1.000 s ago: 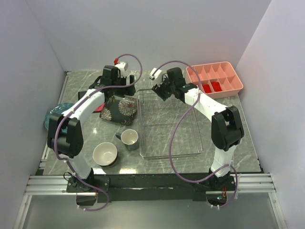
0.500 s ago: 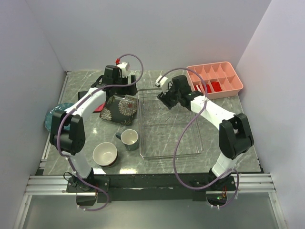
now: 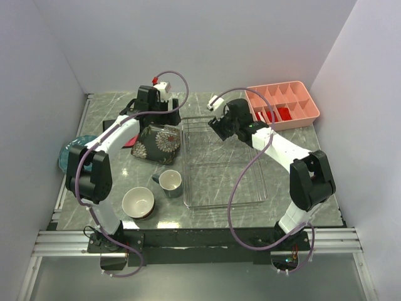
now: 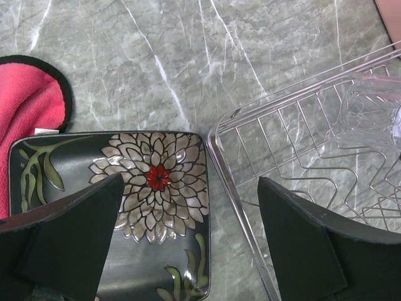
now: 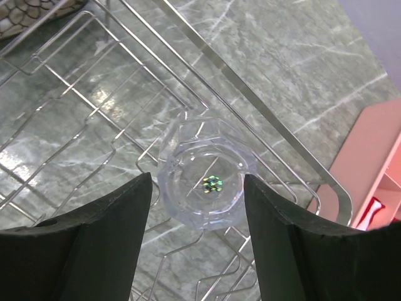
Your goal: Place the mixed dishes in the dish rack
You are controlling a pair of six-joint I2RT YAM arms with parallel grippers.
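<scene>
Shiny metal-wire dish rack (image 3: 223,163) — glossy glazed square plate (image 4: 156,182), fuzzy cloth (image 4: 28,119) — smooth marbled table (image 4: 156,63).

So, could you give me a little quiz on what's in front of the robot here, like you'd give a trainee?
1. True or false: the square flowered plate already sits in the wire rack.
2. What lies right under the right gripper? A) a spoon B) a clear cup C) a red bowl
3. Which two dishes stand closest to the near edge of the table?

Key: 1 false, it lies on the table beside the rack. 2 B. 3 the mug and the cream-lined bowl.
</scene>
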